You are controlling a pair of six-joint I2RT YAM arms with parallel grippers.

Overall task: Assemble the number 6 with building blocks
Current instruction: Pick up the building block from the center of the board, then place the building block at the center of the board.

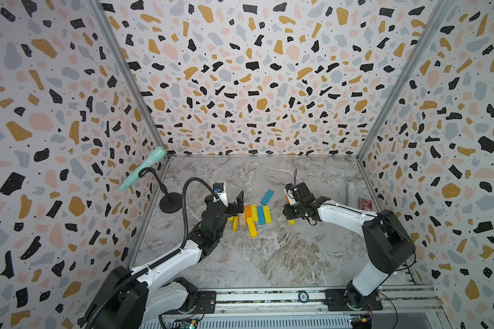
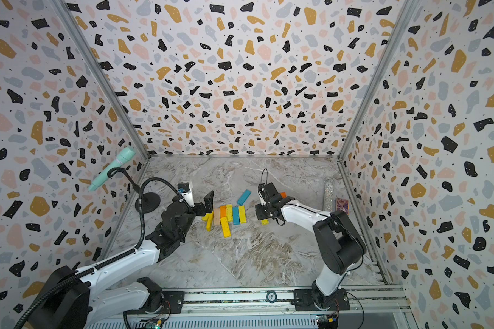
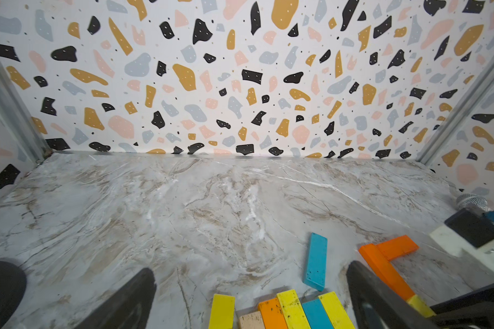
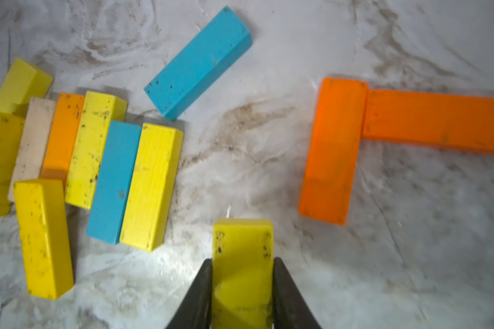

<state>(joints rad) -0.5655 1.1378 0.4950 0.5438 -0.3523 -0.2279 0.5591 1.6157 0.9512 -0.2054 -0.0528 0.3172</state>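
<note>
table (image 1: 268, 256): a heap of building blocks (image 4: 109, 176) is left unused | two orange blocks (image 4: 334, 148) are laid as a corner, so the 6 is only just begun | yellow block (image 4: 241, 236) is clamped by the right gripper (image 4: 242, 260) near them | left gripper (image 3: 251, 270) is spread wide apart, empty

Microphone (image 1: 143, 168): mint green, tilted, on black stand (image 1: 170, 202)
Glittery tube (image 1: 352, 192): near right wall
Red patterned box (image 1: 366, 204): just beside the tube
Tabletop (image 1: 268, 256): grey marble pattern
</note>
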